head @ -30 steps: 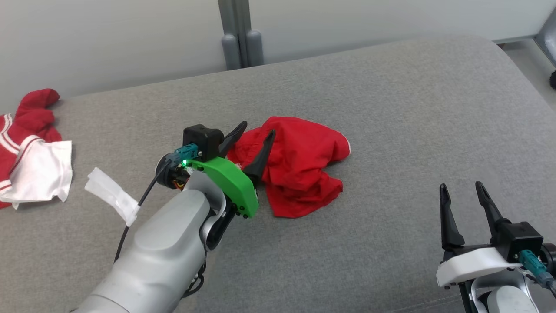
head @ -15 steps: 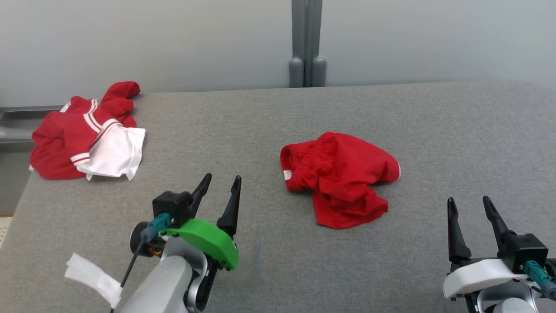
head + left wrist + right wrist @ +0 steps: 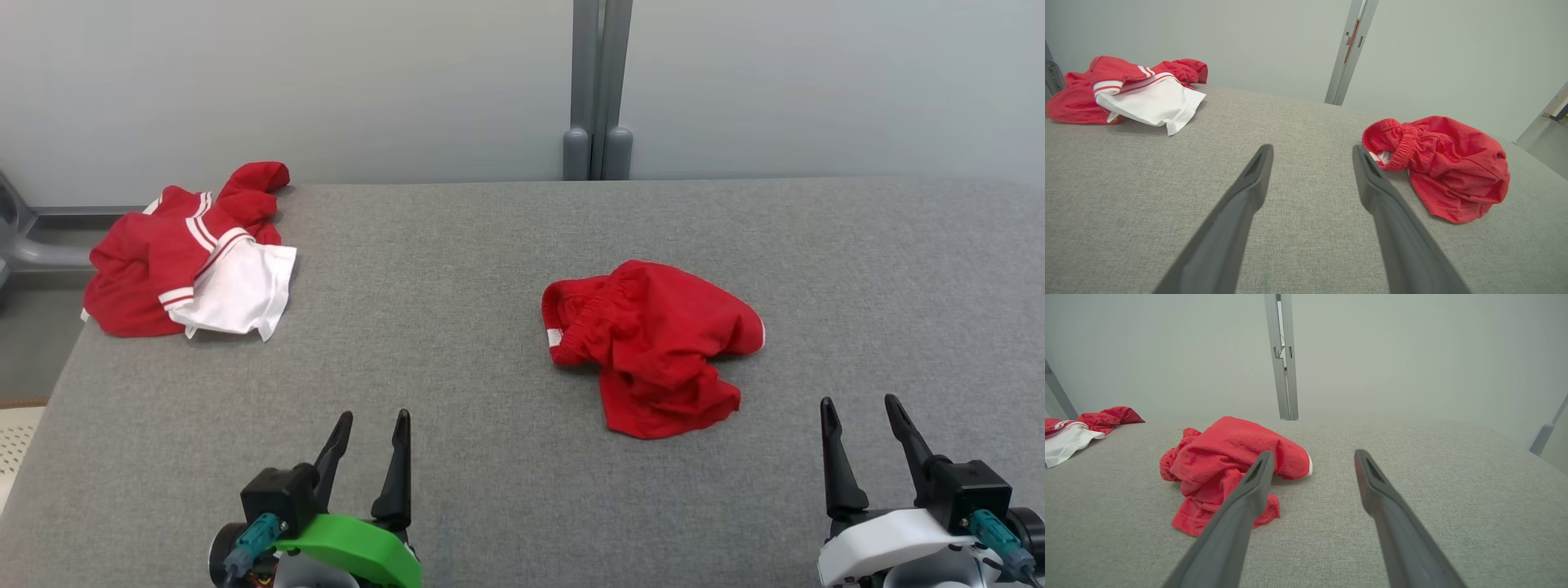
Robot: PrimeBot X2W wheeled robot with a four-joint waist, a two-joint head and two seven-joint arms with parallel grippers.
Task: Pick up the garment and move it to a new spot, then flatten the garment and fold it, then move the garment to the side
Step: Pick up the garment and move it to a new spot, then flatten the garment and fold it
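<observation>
Red shorts (image 3: 653, 343) lie crumpled in a loose heap a little right of the middle of the head view, on the gray tabletop (image 3: 457, 286). Their elastic waistband faces the left of the frame, with a small white tag at its lower edge. A thin white trim shows along the right hem.

The left gripper (image 3: 374, 418) sits at the lower left of the frame with its fingers apart and holding nothing, well short of the shorts. The right gripper (image 3: 858, 404) is at the lower right, below and to the right of the heap. Its fingers are also spread and empty.

In the right wrist view the shorts (image 3: 1229, 457) lie partly behind the left-hand finger. A red and white shirt (image 3: 188, 269) is bunched at the upper left, near the tabletop's far corner, well apart from the shorts.
</observation>
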